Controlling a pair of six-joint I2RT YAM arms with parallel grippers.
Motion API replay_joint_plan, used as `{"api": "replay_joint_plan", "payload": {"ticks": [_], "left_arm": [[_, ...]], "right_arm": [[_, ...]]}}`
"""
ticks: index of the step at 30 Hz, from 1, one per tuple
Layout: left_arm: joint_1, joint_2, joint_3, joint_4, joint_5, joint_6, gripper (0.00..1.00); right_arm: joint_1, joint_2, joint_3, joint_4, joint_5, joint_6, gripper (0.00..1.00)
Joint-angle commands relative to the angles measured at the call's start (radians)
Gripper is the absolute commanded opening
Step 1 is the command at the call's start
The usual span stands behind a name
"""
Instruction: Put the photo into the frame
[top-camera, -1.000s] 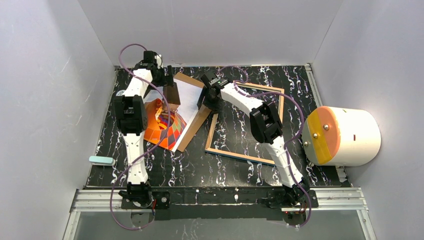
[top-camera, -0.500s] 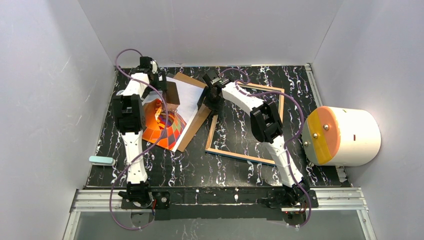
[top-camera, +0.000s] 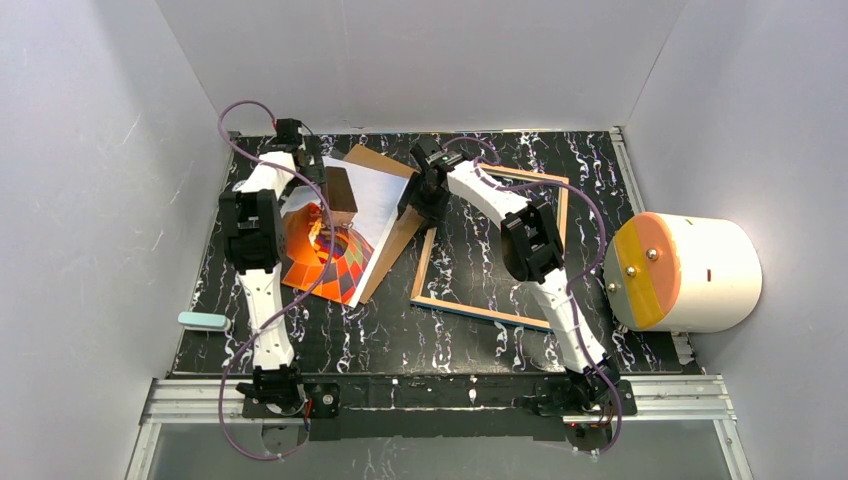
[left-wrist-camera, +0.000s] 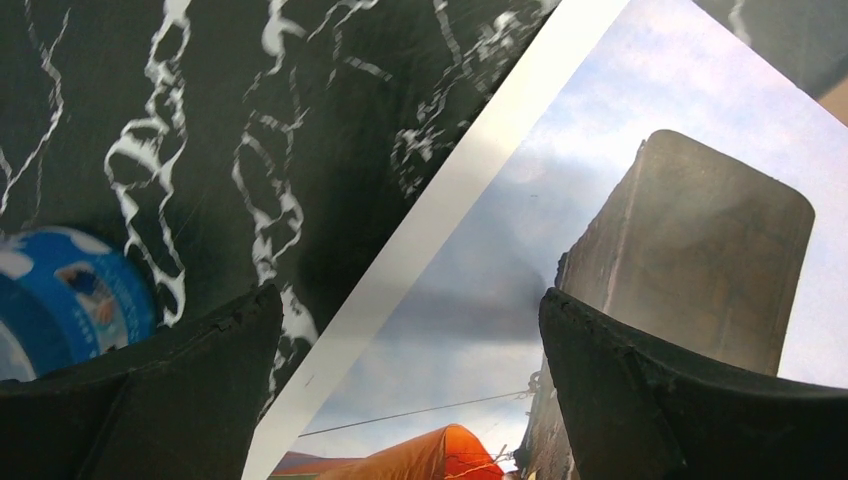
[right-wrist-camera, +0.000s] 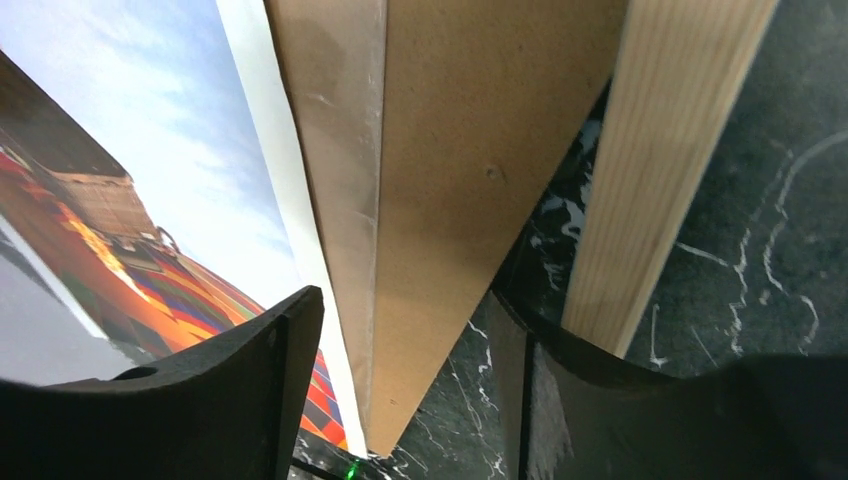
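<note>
From above, the photo (top-camera: 335, 250) lies on a brown board (top-camera: 395, 240), left of the frame (top-camera: 480, 308), all on the black table (top-camera: 330, 330). The left gripper (top-camera: 303, 168) is at the photo's far left edge. The right gripper (top-camera: 417, 207) is at the board's right edge.

In the left wrist view, the fingers (left-wrist-camera: 150, 390) are spread wide over the photo's white border and hold nothing. A blue round thing (left-wrist-camera: 60, 300) has marks too blurry to read.

In the right wrist view, the fingers (right-wrist-camera: 200, 400) are spread, one on each side of the board's edge, not pinching it. The frame's wooden side is just beside the board.
</note>
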Motion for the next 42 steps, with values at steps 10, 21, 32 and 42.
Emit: {"api": "replay_joint_plan", "payload": {"ticks": [10, 21, 32, 42], "left_arm": [[0.025, -0.150, -0.235, -0.138, -0.134, -0.080, 0.98], [0.025, -0.226, -0.285, -0.149, -0.144, -0.098, 0.98], [0.024, -0.248, -0.125, -0.232, -0.028, -0.098, 0.98], [0.016, -0.337, -0.180, -0.147, 0.241, -0.197, 0.91]], "right_arm": [[-0.006, 0.120, -0.045, 0.303, -0.193, -0.207, 0.67], [-0.002, 0.085, -0.036, 0.256, -0.066, -0.282, 0.69], [-0.014, -0.019, -0.111, 0.298, -0.061, -0.253, 0.66], [-0.022, -0.163, -0.280, 0.539, -0.129, -0.213, 0.47]]}}
